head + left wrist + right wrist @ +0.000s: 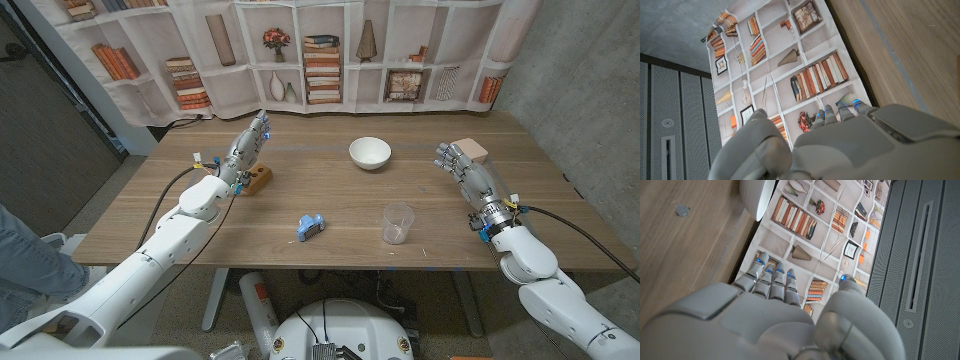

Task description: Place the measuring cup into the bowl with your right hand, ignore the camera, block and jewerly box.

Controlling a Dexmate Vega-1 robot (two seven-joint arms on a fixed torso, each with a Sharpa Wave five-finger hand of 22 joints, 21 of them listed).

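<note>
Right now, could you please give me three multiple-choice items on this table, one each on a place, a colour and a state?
1. Where does the measuring cup stand?
A. in the bowl
B. on the table, nearer the robot than the bowl
C. on the wooden block

2. What colour is the bowl?
A. white
B. red
C. black

3. What does the right robot hand hold?
A. the cup
B. the bowl
C. nothing

Key: 1 B, the cup stands alone on the wood, apart from the bowl. 2 A, the bowl is plain white. 3 C, its fingers are spread, well clear of the cup.
</note>
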